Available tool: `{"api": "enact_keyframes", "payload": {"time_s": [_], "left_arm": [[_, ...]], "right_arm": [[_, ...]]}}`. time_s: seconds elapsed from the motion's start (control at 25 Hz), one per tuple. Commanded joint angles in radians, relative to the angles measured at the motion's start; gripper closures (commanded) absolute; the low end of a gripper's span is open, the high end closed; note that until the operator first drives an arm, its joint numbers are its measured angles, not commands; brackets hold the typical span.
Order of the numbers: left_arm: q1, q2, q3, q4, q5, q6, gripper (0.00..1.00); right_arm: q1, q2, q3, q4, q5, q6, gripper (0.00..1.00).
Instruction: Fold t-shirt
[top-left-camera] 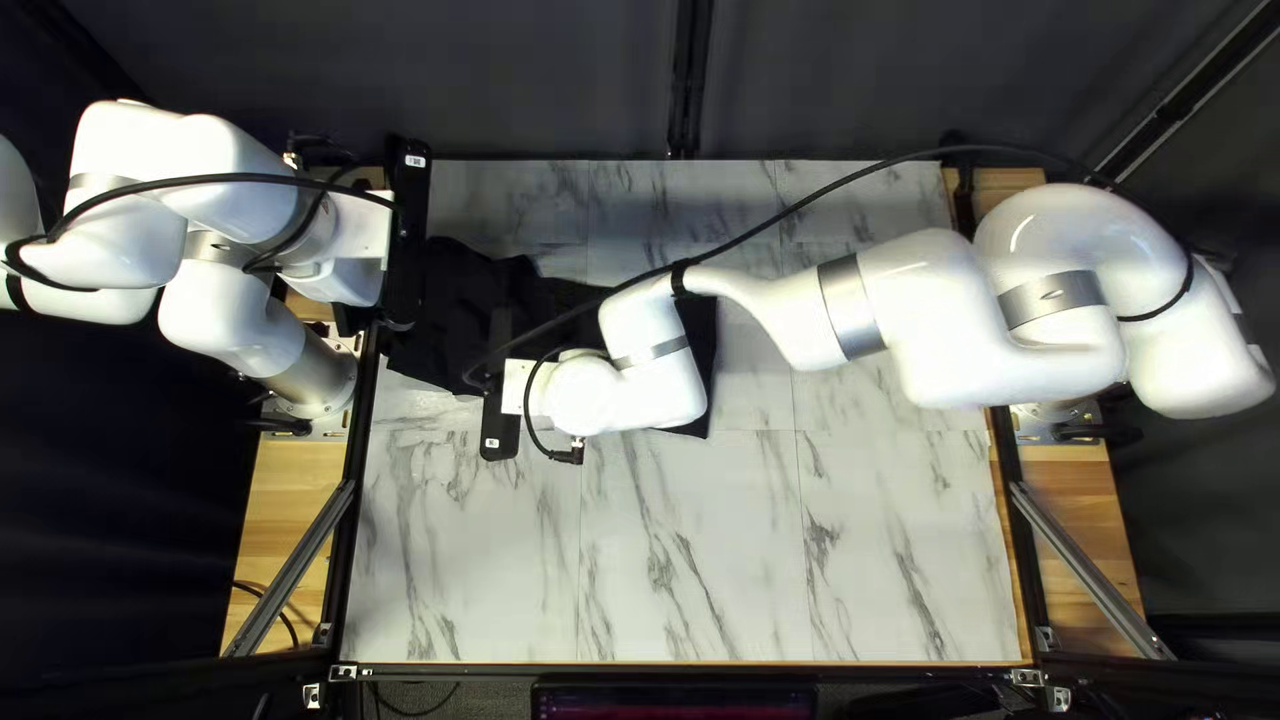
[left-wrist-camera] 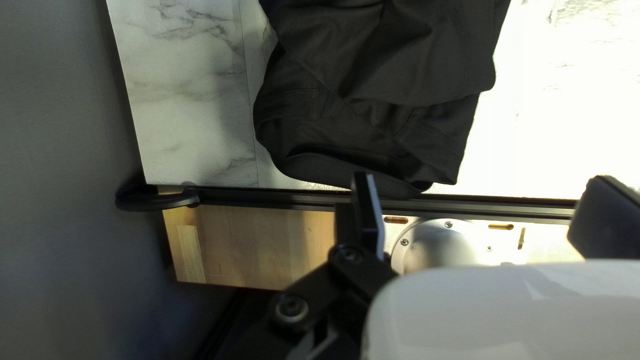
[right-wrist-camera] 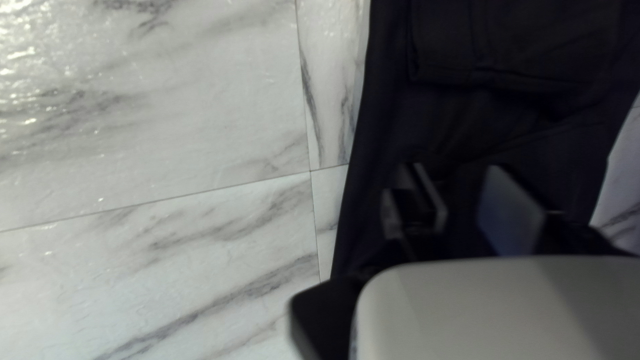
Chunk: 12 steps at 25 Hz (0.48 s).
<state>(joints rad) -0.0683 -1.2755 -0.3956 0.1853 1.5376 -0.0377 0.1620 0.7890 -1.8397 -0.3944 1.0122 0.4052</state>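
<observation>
Right gripper [right-wrist-camera: 457,193] spread over the black t-shirt [top-left-camera: 460,294], far left on the desk [top-left-camera: 694,560]; left gripper [left-wrist-camera: 483,193] splayed wide too. Looks part-folded to me, with final folds and smoothing left.

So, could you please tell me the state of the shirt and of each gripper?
T-shirt: lying on the table, wrinkled, partly folded over in layers, held by neither gripper.
Left gripper: open, fingers wide apart, nothing gripped.
Right gripper: open, fingers closer together than the left's, over the shirt.
</observation>
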Motion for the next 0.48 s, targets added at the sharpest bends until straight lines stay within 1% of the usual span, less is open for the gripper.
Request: {"api": "enact_keyframes", "payload": {"time_s": [0.04, 0.08, 0.12, 0.16, 0.2, 0.28, 0.32, 0.44, 0.48], "left_arm": [[0.000, 0.000, 0.000, 0.000, 0.000, 0.000, 0.00], [0.000, 0.000, 0.000, 0.000, 0.000, 0.000, 0.00], [0.000, 0.000, 0.000, 0.000, 0.000, 0.000, 0.00], [0.000, 0.000, 0.000, 0.000, 0.000, 0.000, 0.00], [0.000, 0.000, 0.000, 0.000, 0.000, 0.000, 0.00], [0.000, 0.000, 0.000, 0.000, 0.000, 0.000, 0.00], [0.000, 0.000, 0.000, 0.000, 0.000, 0.000, 0.00], [0.000, 0.000, 0.000, 0.000, 0.000, 0.000, 0.00], [0.000, 0.000, 0.000, 0.000, 0.000, 0.000, 0.00]], "right_arm": [[-0.013, -0.139, 0.175, 0.004, -0.073, 0.034, 0.00], [-0.014, -0.164, 0.206, 0.003, -0.081, 0.041, 0.00], [-0.017, -0.210, 0.266, 0.001, -0.096, 0.053, 0.00], [-0.020, -0.241, 0.303, 0.000, -0.105, 0.058, 0.00], [-0.029, -0.304, 0.379, 0.003, -0.120, 0.065, 0.00], [-0.043, -0.383, 0.464, 0.016, -0.130, 0.061, 0.00], [-0.058, -0.455, 0.530, 0.035, -0.126, 0.048, 0.00], [-0.098, -0.650, 0.688, 0.089, -0.105, 0.007, 0.00], [-0.105, -0.680, 0.708, 0.099, -0.098, 0.003, 0.00]]}}
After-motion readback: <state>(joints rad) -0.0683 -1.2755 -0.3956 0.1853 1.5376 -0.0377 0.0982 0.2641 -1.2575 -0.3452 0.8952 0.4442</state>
